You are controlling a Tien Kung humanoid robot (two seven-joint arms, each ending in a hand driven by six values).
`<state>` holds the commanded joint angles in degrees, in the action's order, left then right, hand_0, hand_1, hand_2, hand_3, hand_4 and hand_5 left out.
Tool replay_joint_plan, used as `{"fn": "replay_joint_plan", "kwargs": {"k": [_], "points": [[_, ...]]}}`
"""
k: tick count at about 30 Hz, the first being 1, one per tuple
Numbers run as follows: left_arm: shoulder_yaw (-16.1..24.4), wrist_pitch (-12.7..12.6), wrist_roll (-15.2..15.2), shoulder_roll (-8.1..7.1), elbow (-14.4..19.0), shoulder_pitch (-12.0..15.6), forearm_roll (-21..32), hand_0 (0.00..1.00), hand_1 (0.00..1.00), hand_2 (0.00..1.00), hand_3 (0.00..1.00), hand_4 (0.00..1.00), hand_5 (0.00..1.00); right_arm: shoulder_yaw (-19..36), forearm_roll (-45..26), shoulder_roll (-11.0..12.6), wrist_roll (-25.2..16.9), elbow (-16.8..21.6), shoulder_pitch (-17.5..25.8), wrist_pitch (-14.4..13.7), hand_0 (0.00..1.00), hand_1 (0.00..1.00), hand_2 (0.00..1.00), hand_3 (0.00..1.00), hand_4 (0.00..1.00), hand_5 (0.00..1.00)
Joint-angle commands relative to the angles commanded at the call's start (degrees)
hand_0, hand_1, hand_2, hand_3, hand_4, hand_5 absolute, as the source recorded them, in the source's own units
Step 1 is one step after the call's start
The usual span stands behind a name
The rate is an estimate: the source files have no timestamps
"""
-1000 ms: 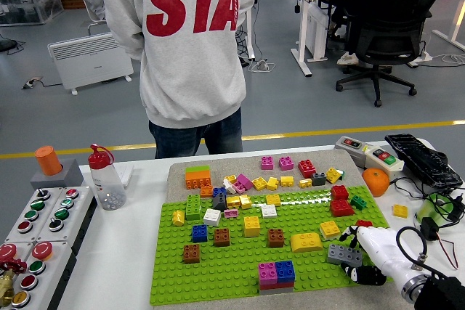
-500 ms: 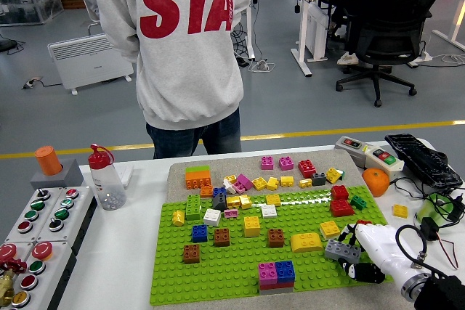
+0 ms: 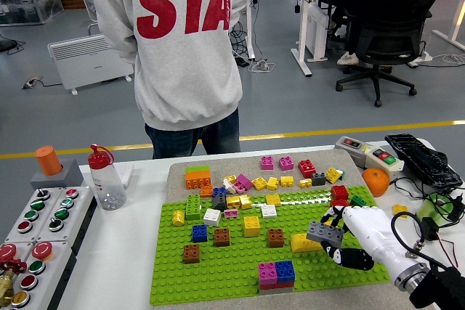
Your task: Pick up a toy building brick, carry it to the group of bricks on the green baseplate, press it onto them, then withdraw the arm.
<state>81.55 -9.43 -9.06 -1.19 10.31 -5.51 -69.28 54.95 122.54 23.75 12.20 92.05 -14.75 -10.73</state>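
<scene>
My right hand [image 3: 333, 241], white with black fingertips, reaches in from the lower right and is shut on a grey brick [image 3: 324, 234], holding it just above the right part of the green baseplate [image 3: 240, 263]. A yellow brick [image 3: 303, 242] lies right beside and partly under the grey one. A stacked group of a magenta brick [image 3: 267, 273] and a blue brick [image 3: 285, 271] stands at the plate's front edge, left of the hand. Several loose bricks cover the plate's middle and back. The left arm is out of view.
A person in a grey sweatshirt [image 3: 185, 41] stands at the far side, back turned. A spray bottle [image 3: 106, 177] and a button panel [image 3: 33, 234] are at the left. An orange [image 3: 375, 181], a control box [image 3: 367, 152] and cables [image 3: 436, 212] lie at the right.
My right hand has lifted the grey brick and carried it left and up, from the plate's right edge toward the yellow brick. The person shifted slightly left.
</scene>
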Motion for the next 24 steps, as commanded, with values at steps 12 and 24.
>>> {"fn": "replay_joint_plan", "kwargs": {"k": [12, 24], "points": [[-0.14, 0.00, -0.01, -0.01, 0.00, -0.20, 0.24, 0.657, 0.683, 0.710, 0.578, 0.304, 0.998, -8.78, -2.93, 0.88, -9.40, -2.42, -6.83, -0.63, 0.484, 0.473, 0.506, 0.590, 0.623, 0.077], [-0.27, -0.01, -0.05, 0.02, 0.00, -0.23, 0.33, 0.657, 0.683, 0.710, 0.578, 0.304, 0.998, -14.99, -3.75, 2.58, -14.20, -4.50, -10.53, -1.58, 0.485, 0.474, 0.508, 0.594, 0.627, 0.072]]}}
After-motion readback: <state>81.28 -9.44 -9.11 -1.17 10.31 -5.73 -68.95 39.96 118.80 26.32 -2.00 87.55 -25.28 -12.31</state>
